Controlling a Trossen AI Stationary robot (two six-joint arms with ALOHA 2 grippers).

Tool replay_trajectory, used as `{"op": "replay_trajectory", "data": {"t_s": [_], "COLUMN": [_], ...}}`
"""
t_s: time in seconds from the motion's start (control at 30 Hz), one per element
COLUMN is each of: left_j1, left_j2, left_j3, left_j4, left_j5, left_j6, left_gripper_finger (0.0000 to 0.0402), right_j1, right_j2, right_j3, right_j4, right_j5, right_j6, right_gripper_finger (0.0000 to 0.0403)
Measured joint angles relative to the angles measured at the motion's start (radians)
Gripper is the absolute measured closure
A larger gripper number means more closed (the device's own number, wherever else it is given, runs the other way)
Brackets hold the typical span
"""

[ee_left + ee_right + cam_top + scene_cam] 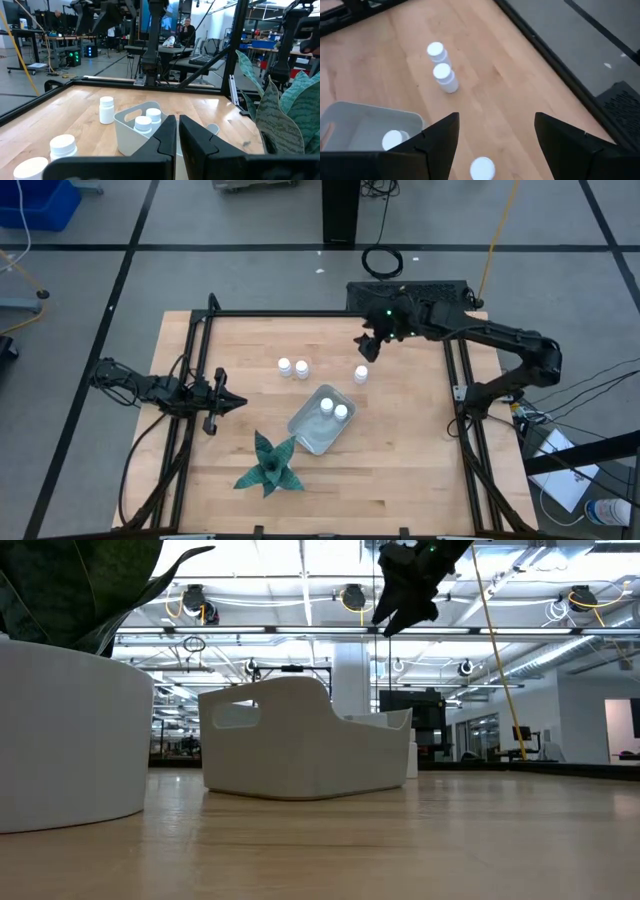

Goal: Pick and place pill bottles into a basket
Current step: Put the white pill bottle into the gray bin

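- The right gripper hangs above the far part of the desk, its fingers spread wide with nothing between them; in the low view it shows dark near the ceiling lights.
- Just below it in the high view stands one pill bottle, upright on the wood between the gripper and the basket; the right wrist view shows its cap between the open fingers.
- The basket sits near the middle of the desk, turned at an angle, with two pill bottles inside its far end, upright and side by side.
- Two more pill bottles stand close together on the bare wood beyond the basket, toward the left, apart from it.
- A green spiky plant sits just beside the basket's near-left corner.
- The left gripper waits at the desk's left edge, pointing toward the basket, its fingers nearly together with only a thin gap and nothing held.
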Motion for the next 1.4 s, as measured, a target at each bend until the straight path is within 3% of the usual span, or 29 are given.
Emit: {"op": "replay_trajectory", "data": {"t_s": [0.4, 0.63, 0.8, 1.4], "left_j1": [0.0, 0.0, 0.0, 0.0], "left_j2": [0.0, 0.0, 0.0, 0.0], "left_j3": [0.0, 0.0, 0.0, 0.0], "left_j4": [0.0, 0.0, 0.0, 0.0], "left_j5": [0.0, 0.0, 0.0, 0.0], "left_j6": [0.0, 0.0, 0.0, 0.0], "left_gripper_finger": [0.0376, 0.0376, 0.0376, 0.0376], "right_j1": [0.011, 0.011, 0.013, 0.025], "right_j2": [0.063, 0.063, 0.063, 0.063], "right_j3": [-0.016, -0.154, -0.259, -0.403], "right_j4": [-0.009, 0.013, 0.142, 0.272], "right_j5": [-0.05, -0.057, -0.156, -0.096], "right_j6": [0.005, 0.073, 0.116, 0.133], "right_gripper_finger": [0.0149, 0.0149, 0.0149, 0.0149]}}
